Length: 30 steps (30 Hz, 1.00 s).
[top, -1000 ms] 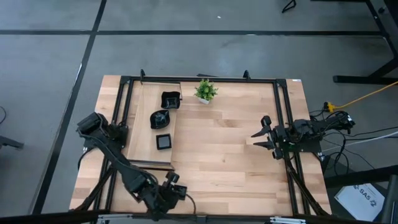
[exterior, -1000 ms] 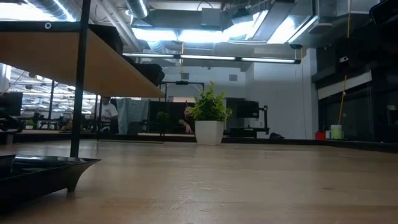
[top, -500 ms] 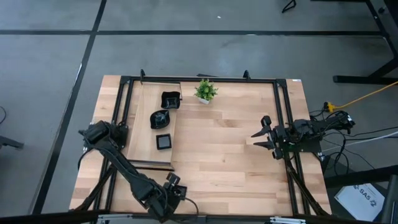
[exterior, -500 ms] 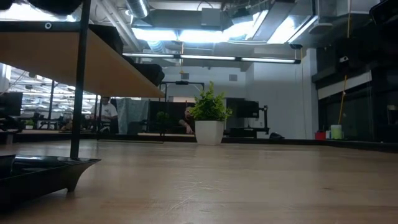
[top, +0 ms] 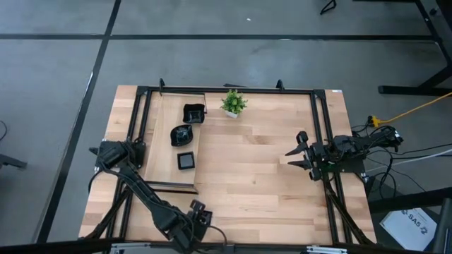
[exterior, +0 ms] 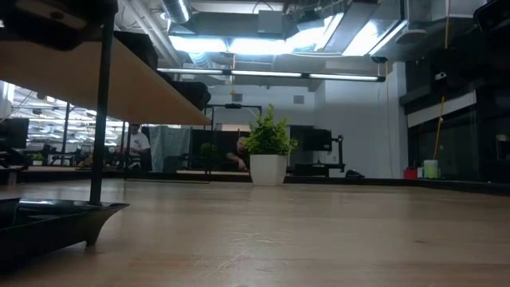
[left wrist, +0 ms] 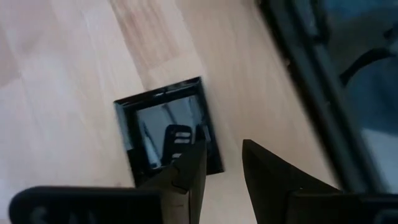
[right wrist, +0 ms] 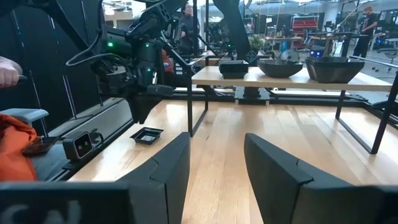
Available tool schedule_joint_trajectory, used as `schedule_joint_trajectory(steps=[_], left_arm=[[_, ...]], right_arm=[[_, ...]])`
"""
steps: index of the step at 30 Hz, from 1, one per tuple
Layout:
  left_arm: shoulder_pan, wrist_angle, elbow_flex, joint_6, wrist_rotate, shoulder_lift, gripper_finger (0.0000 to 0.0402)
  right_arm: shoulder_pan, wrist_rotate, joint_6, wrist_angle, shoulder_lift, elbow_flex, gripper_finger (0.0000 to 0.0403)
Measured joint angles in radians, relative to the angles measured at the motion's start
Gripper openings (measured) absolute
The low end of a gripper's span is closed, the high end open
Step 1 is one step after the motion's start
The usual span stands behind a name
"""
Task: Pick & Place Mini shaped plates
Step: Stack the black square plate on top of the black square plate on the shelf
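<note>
Left arm: the left gripper now hangs off the front edge of the raised wooden shelf, pointing down. Over the last second its wrist has dropped almost straight down, and in the low view a dark mass has come in at the top, above the shelf board. I read this as the arm starting down. Its fingers stand slightly apart with nothing between them. Directly below it, a flat square mini plate lies on the table, just in front of the shelf, untouched and not yet straddled; one fingertip shows over the plate's near rim. The high view hides this plate under the arm. On the shelf sit three more black plates, none shifted: a wavy-rimmed squarish one at the far end, a rounded one mid-board and a flat square one nearer the front. The small potted plant stands just right of the shelf's far corner. The right gripper waits well right of the shelf, high and facing it, unmoved, jaws parted and empty. Judgement: pick step under way, with the floor-level plate the probable target and no grasp made. Next it needs a straight descent, with one finger either side of the thin rim
</note>
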Motion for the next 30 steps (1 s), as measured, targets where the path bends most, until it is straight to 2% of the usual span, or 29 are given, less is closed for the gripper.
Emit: schedule_joint_trajectory(steps=[10,15,30], left_arm=[[0.020,0.018,0.000,-0.161,0.024,0.007,0.0097],[0.023,0.053,0.002,-0.163,0.063,0.042,0.0097],[0.030,0.055,0.013,-0.154,0.057,0.071,0.0097]], right_arm=[[0.000,0.000,0.000,0.000,0.000,0.000,0.0152],[0.000,0.000,0.000,0.000,0.000,0.000,0.0152],[0.000,0.000,0.000,0.000,0.000,0.000,0.0152]])
